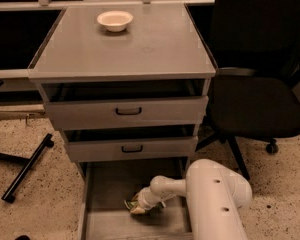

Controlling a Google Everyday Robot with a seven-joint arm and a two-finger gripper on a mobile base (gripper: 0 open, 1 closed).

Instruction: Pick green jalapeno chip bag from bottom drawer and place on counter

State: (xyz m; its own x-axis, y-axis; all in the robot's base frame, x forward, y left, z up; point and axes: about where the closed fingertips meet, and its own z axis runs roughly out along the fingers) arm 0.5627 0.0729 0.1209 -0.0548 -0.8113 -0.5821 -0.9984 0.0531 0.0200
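We look steeply down at the cabinet (80,115) from close in front, our end effector (141,204) low inside the bottom drawer (107,190).

We note a rounded white arm shell (215,199) with small dark holes, narrowing to the gripper (139,205) in the bottom drawer (107,184).
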